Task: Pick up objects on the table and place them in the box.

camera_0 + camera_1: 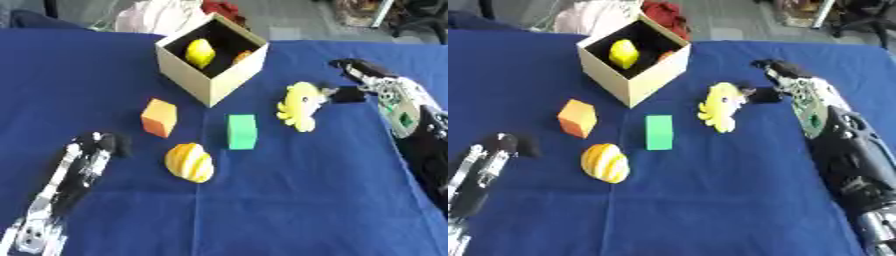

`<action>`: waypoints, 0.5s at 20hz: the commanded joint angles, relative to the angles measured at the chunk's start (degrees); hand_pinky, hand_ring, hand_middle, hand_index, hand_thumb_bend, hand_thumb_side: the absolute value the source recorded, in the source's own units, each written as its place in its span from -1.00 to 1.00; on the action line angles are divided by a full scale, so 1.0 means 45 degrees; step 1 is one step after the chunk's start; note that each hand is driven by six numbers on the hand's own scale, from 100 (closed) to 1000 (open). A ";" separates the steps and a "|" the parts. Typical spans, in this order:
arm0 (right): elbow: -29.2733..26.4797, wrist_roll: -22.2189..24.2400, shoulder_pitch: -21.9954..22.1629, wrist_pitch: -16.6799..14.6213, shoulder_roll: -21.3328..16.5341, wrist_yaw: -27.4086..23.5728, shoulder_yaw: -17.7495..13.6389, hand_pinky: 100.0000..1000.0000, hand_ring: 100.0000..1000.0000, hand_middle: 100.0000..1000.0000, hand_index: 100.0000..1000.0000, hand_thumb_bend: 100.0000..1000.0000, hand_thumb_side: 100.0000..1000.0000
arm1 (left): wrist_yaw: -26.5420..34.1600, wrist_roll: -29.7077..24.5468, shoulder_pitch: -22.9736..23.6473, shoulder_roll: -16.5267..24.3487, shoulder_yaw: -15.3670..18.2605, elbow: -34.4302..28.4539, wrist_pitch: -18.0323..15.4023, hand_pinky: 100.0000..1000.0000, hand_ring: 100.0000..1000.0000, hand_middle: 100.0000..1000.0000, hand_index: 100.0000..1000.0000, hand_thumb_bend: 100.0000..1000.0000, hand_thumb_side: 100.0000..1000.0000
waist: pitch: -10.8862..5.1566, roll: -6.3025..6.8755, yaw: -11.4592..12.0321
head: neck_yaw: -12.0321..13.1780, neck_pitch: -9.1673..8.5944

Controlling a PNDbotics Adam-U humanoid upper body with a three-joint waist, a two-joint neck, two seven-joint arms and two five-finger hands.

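Note:
An open cardboard box (pixel 213 80) stands at the back centre of the blue table, with a yellow object (pixel 199 52) and an orange one (pixel 242 56) inside. In front of it lie an orange block (pixel 159 117), a green block (pixel 241 131), a yellow striped rounded object (pixel 189 162) and a yellow soft toy (pixel 300 105). My right hand (pixel 372 85) hovers just right of the toy, fingers straight and pointing to the back left, its thumb at the toy's right edge. My left hand (pixel 92 150) hovers open at the lower left, apart from the orange block.
The blue cloth (pixel 289 200) covers the whole table. Beyond its far edge lie pink and red bundles (pixel 175 15) and a grey floor with chair legs at the upper right.

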 commanded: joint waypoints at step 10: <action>-0.0208 -0.0736 -0.0232 -0.0046 0.0273 0.0061 -0.0199 0.62 0.75 0.83 0.96 -1.00 -0.24 | 0.0000 -0.0039 -0.0158 0.0149 0.0121 -0.0209 -0.0018 0.26 0.06 -0.08 0.23 -1.00 0.54 | -0.0194 0.0093 0.0128 | -0.0049 -0.0088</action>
